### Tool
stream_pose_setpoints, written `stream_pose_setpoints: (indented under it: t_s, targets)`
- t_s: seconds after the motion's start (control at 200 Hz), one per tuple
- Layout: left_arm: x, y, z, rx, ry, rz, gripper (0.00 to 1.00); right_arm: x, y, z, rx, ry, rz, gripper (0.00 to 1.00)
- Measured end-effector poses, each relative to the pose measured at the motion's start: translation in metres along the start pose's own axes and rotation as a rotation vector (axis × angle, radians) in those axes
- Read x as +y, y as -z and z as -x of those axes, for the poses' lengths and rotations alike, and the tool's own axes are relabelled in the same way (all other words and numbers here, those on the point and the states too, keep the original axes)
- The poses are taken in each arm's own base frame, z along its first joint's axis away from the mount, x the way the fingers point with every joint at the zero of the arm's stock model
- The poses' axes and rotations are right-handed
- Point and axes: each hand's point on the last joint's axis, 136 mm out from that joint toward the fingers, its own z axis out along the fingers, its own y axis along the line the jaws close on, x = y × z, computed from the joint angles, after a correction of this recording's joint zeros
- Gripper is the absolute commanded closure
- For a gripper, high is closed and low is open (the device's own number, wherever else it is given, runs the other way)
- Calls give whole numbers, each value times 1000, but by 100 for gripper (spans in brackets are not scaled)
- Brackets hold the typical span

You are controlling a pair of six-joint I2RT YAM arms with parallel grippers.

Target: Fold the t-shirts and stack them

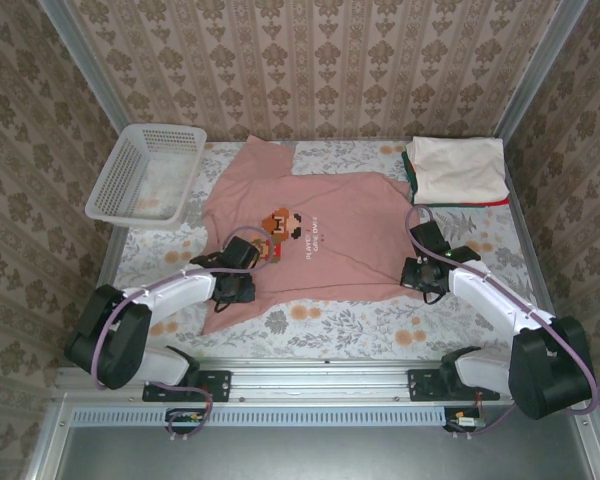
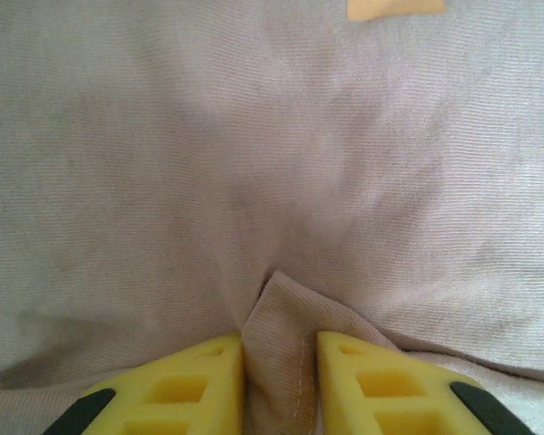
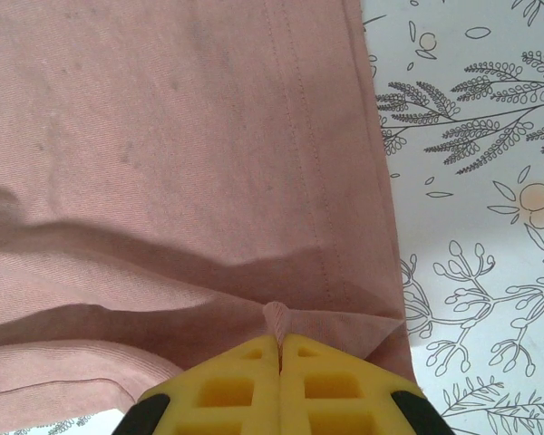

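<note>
My left claw (image 2: 279, 353) has a raised fold of the pink tee (image 1: 310, 225) between its still-open yellow fingers (image 2: 190, 385), low in the middle of the left wrist view. My right claw (image 3: 279, 343) is pressed together on a small nip of the hem, at the tee's right edge beside the floral cloth (image 3: 471, 227). From above, the tee lies spread mid-frame, print up. The folded stack (image 1: 458, 170) sits upper right, cream on top, and the basket (image 1: 145, 178) sits upper left.
</note>
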Motion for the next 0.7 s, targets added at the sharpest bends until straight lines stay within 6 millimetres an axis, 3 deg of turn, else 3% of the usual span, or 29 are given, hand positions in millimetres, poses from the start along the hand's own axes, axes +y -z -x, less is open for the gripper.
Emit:
stream_pose_setpoints:
  t_s: [0.06,0.205,0.365,0.415,0.46,0.49,0.585,0.7]
  targets:
    - [0,4,1,-10,3,-6,79,0,0,0,1,0,0,93]
    - [0,16,6,-44,5,-18,80,-1,-1,-2,5,0,-1,93]
    - [-2,23,8,-61,2,-21,91,-1,-2,-4,9,-3,-1,93]
    - [-1,23,7,-61,-1,-18,85,-1,-2,-4,9,-3,-1,93]
    - [-1,23,6,-57,-6,-14,66,-1,-3,-4,9,-3,-1,93]
    - [0,23,6,-56,-4,-12,60,-1,-3,-4,10,-3,-2,93]
    - [2,18,5,-42,-3,9,58,-1,-3,-4,9,-3,-1,93]
    - [4,5,0,8,-12,42,66,-1,-3,-4,10,-3,-1,92]
